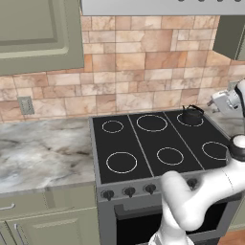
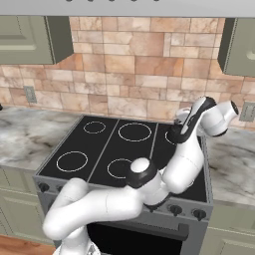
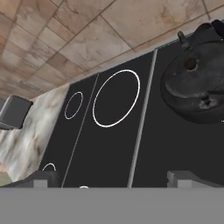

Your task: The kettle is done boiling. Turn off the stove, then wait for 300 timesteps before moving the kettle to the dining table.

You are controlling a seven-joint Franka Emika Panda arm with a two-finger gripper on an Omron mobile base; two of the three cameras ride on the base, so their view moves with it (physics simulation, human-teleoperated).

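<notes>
Kettle point(image 3: 197, 78) top beside parted jaws

The white arm is reaching up and forward over the stove point(image 1: 158, 143), its gripper point(image 3: 116, 178) hanging above the back burners with jaws spread wide, holding nothing.

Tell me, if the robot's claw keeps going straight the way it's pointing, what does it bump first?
Probably the black glass top of the stove, beside the kettle. The open gripper looks down at bare glass; the kettle sits off to one side. Depth is hard to judge.
</notes>
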